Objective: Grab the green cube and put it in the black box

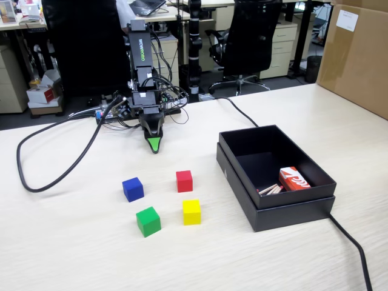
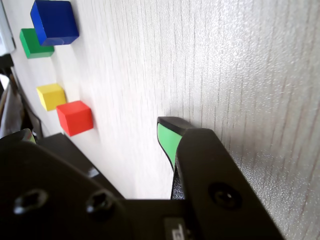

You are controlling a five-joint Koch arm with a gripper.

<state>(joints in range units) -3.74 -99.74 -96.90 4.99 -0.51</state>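
Observation:
The green cube (image 1: 148,221) rests on the pale wooden table, nearest the front edge among the loose cubes; in the wrist view the green cube (image 2: 34,44) shows at the top left, partly behind a blue one. The black box (image 1: 291,215) stands to the right of the cubes in the fixed view. My gripper (image 1: 155,145) points down at the table behind the cubes, well away from the green cube. In the wrist view my gripper (image 2: 97,130) is open: bare table shows between its green-padded fingers (image 2: 167,137), and nothing is held.
A blue cube (image 1: 133,189), a red cube (image 1: 184,180) and a yellow cube (image 1: 191,212) sit close to the green one. A red and white packet (image 1: 293,179) lies inside the box. A tall brown cardboard box (image 1: 357,54) stands at the back right. Black cables (image 1: 54,163) cross the table.

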